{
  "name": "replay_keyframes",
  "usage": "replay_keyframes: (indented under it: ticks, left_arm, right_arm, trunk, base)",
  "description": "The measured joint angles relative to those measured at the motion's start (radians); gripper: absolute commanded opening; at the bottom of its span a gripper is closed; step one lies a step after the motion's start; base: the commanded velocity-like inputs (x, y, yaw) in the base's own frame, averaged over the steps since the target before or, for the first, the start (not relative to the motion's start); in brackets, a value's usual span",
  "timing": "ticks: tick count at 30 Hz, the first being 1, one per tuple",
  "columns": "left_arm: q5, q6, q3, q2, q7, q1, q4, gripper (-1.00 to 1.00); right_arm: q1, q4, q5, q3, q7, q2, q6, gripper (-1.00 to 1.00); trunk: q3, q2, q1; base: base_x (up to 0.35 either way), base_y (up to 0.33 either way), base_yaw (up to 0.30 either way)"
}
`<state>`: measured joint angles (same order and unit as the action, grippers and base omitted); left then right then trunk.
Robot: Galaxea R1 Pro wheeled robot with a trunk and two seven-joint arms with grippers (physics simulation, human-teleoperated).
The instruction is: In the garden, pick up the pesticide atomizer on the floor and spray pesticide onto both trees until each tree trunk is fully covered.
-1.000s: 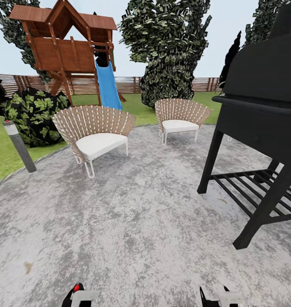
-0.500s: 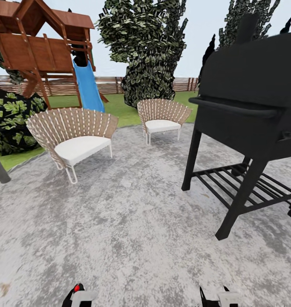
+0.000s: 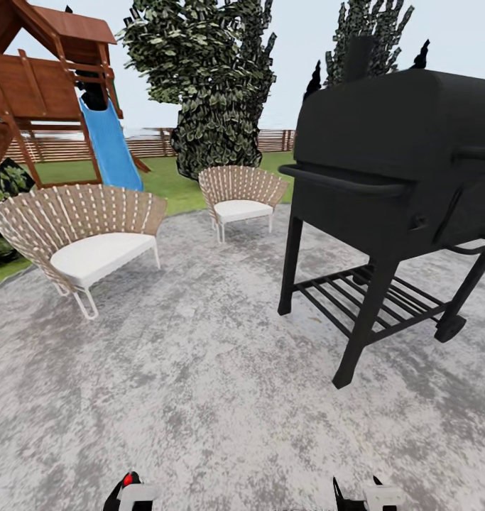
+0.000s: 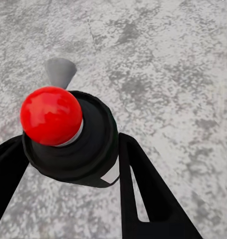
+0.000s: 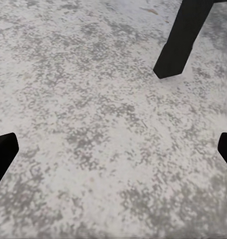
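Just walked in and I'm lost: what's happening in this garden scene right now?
The robot is on the grey stone patio, not yet at any tree trunk. Its left hand is shut on the pesticide atomizer, a black bottle with a red cap. The right hand is open and empty above the paving. Ahead stand a black grill, two wicker chairs, and a wooden playhouse with a blue slide on the lawn.

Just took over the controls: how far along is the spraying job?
Done: the left gripper is shut on a black atomizer with a red knob. In hand: turning right on the grey patio, the black grill and the wicker chairs still ahead. Left: reaching and spraying both trunks. The right gripper is open.
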<state>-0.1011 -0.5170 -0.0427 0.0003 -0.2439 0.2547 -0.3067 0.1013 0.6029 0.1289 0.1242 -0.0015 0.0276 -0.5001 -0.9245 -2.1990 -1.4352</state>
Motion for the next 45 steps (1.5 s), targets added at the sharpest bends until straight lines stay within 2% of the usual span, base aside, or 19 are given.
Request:
replay_keyframes:
  ticks: [45]
  left_arm:
    - [0.006, 0.000, 0.001, 0.001, -0.005, 0.000, 0.000, -1.00]
  right_arm:
    - [0.000, 0.000, 0.000, 0.000, -0.002, 0.000, 0.000, 1.00]
  trunk:
    - [0.017, 0.000, 0.000]
  base:
    - [0.000, 0.000, -0.281]
